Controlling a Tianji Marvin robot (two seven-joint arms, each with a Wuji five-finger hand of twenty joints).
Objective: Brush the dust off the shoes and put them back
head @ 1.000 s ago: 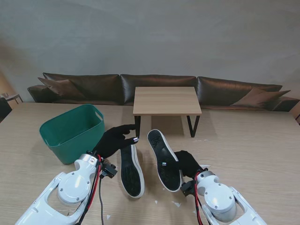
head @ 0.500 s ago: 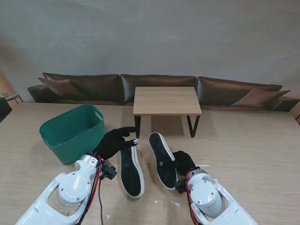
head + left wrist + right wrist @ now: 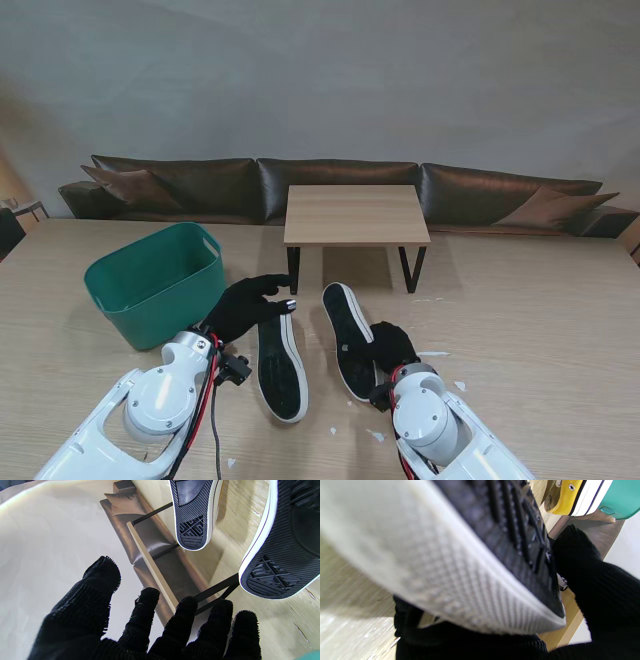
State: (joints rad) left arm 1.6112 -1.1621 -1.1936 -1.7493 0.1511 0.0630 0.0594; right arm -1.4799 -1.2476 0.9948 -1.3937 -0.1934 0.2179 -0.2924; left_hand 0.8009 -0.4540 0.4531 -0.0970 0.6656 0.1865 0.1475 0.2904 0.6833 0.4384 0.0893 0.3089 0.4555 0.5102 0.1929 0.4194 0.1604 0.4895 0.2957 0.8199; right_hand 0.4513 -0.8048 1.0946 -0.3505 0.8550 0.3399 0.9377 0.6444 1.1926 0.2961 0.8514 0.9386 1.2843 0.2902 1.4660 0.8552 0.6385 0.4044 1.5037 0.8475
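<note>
Nearest, gripping the right shoe by its near end: right robot hand, black-gloved fingers closing around the toe, the ribbed white rubber filling the right wrist view. Lying sole-up on the bench, that shoe, dark tread ringed in white, pointing away toward the small table.

Hovering to the left: left robot hand, also gloved in black, fingers spreading apart and holding nothing, poised over the far end of the left shoe without clearly touching it. Lying sole-up as well, the left shoe, just beside its partner and roughly parallel, a narrow strip of bench between them. Showing in the right wrist view, a yellow upper on this left shoe.

Scattering over the near bench around both shoes: small white flecks, too small to identify.

Sitting farther left: green tub, open-topped, apart from the shoes.

Standing beyond the shoes: the small table, wooden top on black legs. Running along the back, behind everything: dark brown sofa against a grey wall.
</note>
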